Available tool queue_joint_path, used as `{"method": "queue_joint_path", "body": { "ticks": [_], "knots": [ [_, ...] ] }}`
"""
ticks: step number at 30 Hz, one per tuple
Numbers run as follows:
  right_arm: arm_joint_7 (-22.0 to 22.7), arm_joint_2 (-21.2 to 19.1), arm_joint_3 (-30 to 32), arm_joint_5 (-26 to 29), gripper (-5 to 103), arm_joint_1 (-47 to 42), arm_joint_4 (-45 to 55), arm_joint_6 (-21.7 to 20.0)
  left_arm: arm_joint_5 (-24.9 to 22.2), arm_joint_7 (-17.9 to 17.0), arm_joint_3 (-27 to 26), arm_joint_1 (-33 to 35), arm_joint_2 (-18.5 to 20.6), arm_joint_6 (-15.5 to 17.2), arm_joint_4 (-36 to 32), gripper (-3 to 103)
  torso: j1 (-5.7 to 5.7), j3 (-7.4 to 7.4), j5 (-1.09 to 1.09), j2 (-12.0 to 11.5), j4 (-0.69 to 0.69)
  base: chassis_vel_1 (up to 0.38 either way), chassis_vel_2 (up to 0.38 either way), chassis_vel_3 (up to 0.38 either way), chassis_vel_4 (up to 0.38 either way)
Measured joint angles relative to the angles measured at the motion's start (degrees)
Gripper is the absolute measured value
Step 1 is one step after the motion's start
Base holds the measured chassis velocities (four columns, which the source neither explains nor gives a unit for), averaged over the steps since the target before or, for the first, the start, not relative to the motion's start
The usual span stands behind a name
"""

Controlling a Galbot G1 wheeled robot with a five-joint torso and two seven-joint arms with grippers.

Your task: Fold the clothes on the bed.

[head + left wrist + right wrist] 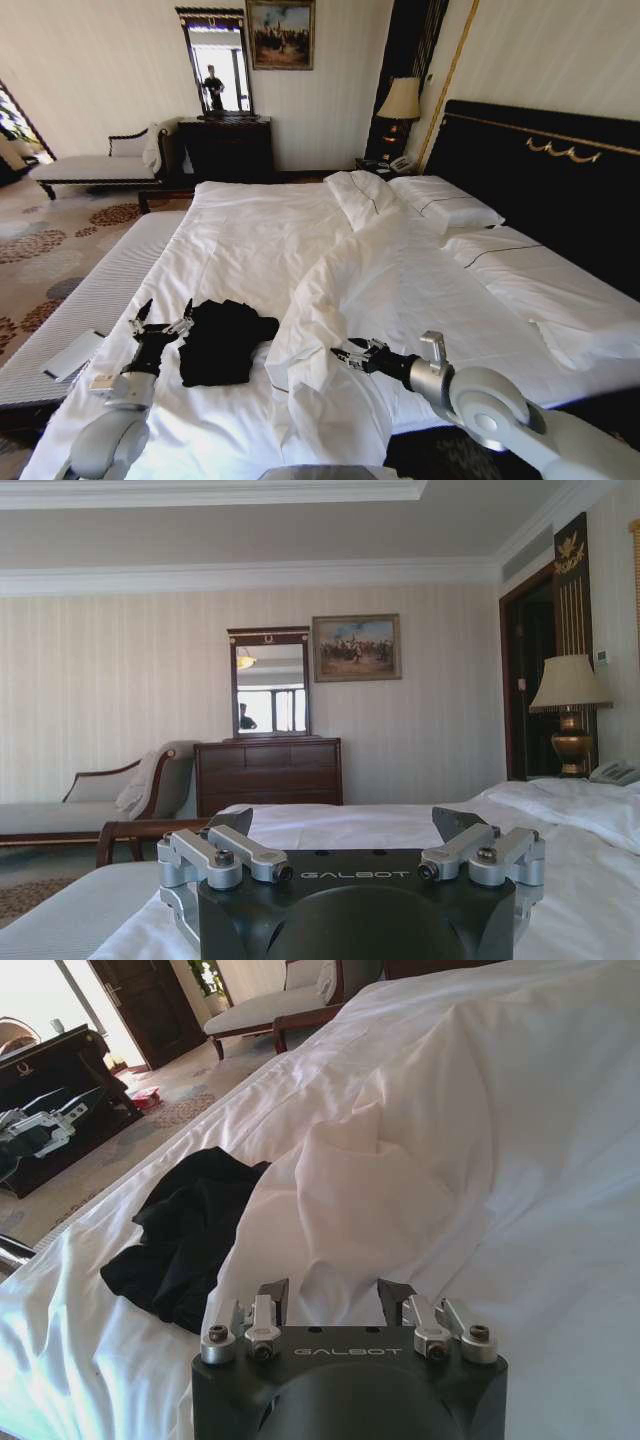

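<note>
The clothes, a crumpled black T-shirt [225, 340], lie on the bed's [260, 240] white duvet near its foot. In the right wrist view the T-shirt [185, 1230] lies bunched against a fold of the white duvet [350, 1190]. My left gripper [165, 312] stands open just beside the shirt's left edge, fingers pointing up the bed. In its own wrist view the left gripper [345, 828] is spread wide with nothing between the fingers. My right gripper [350, 352] hovers open over the duvet fold to the shirt's right, pointing toward it. The right gripper [335, 1298] holds nothing.
The rumpled duvet [400, 280] covers the bed's left part, with pillows [445, 200] against the dark headboard [540, 170]. A padded bench [90, 300] with a white flat item [70, 355] runs along the bed's left. A chaise lounge [90, 165], dresser [225, 145] and lamp [400, 100] stand beyond.
</note>
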Motion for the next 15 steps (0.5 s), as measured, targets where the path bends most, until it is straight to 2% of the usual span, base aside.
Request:
{"method": "queue_joint_path", "body": {
  "ticks": [3,5,6,7,10,13,14,15],
  "knots": [
    [0.02,0.20,0.07,0.01,37,-0.41,0.15,0.07,0.02,-0.17,0.34,-0.54,0.01,0.18,0.26,100,0.00,0.00,0.00,0.01,0.00,0.000,0.000,0.000,0.000],
    [0.01,0.28,0.07,-0.04,37,-0.45,0.13,0.11,0.02,-0.18,0.36,-0.57,0.01,0.18,0.35,100,-0.01,0.00,0.00,0.00,0.00,0.000,0.000,0.000,0.000],
    [-0.01,0.46,0.06,-0.10,26,-0.46,0.08,0.14,0.05,-0.18,0.39,-0.59,0.01,0.19,0.53,100,0.00,0.00,0.00,0.00,0.00,0.000,0.000,0.000,0.000],
    [-0.02,0.56,0.00,-0.12,26,-0.45,0.03,0.16,0.07,-0.19,0.39,-0.59,-0.01,0.19,0.65,100,0.00,0.00,0.00,0.00,0.00,0.000,0.000,0.000,0.000],
    [-0.06,0.76,-0.38,-0.32,9,-0.27,-0.25,0.28,0.08,-0.19,0.37,-0.59,-0.10,0.16,1.13,100,0.00,0.00,0.00,0.00,0.00,0.000,0.000,0.000,0.000],
    [-0.06,0.78,-0.43,-0.40,9,-0.25,-0.28,0.30,0.06,-0.19,0.34,-0.59,-0.10,0.15,1.20,100,0.00,0.00,0.00,0.00,0.00,0.000,0.000,0.000,0.000],
    [-0.11,0.83,-0.55,-0.67,2,-0.23,-0.33,0.37,0.05,-0.19,0.29,-0.59,-0.11,0.11,1.34,100,0.00,0.00,0.00,0.00,0.00,0.000,0.000,0.000,0.000],
    [-0.12,0.85,-0.56,-0.75,2,-0.23,-0.34,0.39,0.05,-0.19,0.29,-0.60,-0.11,0.09,1.40,100,0.00,0.00,0.00,0.01,0.00,0.000,0.000,0.000,0.000]
  ]
}}
